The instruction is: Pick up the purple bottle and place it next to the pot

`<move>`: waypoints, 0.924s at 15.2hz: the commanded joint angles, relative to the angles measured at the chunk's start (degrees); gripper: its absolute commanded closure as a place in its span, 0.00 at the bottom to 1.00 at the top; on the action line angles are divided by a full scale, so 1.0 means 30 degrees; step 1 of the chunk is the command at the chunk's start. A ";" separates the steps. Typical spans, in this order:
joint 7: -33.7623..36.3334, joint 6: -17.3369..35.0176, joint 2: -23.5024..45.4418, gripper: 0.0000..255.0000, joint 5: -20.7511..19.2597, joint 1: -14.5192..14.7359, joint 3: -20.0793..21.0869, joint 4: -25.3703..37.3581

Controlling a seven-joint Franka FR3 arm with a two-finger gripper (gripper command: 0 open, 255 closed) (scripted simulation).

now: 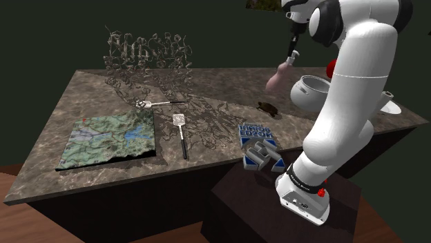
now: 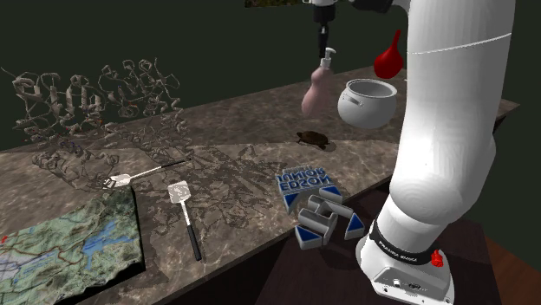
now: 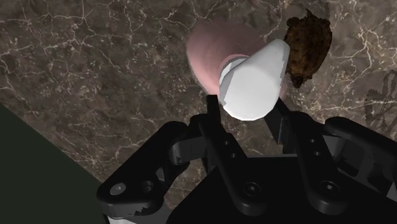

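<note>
At the far end of the table [image 1: 90,86], beside the pot [image 1: 312,91], the jaws hold the bottle [image 1: 279,76].
The jaws are closed on the bottle's white pump top; its pink body hangs tilted below them; the white pot stands just beside it, toward the shoulder view's right; a small brown lump [image 1: 268,108] lies on the table near both.

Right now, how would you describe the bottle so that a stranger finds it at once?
Start at the long brown table, then go to the white pot at the shoulder view's right. Beside the pot, the hand holds the bottle by its top. It alone is pink with a white pump top.
</note>
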 commanded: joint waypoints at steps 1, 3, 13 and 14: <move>0.0013 0.0569 -0.0047 1.00 -0.0013 0.0069 0.0009 -0.0582; 0.0022 0.1066 -0.0010 1.00 0.0016 0.0108 0.0036 -0.1056; 0.0000 0.2717 0.0262 1.00 0.0216 0.0161 0.0162 -0.2500; -0.0001 0.2716 0.0263 1.00 0.0217 0.0161 0.0161 -0.2499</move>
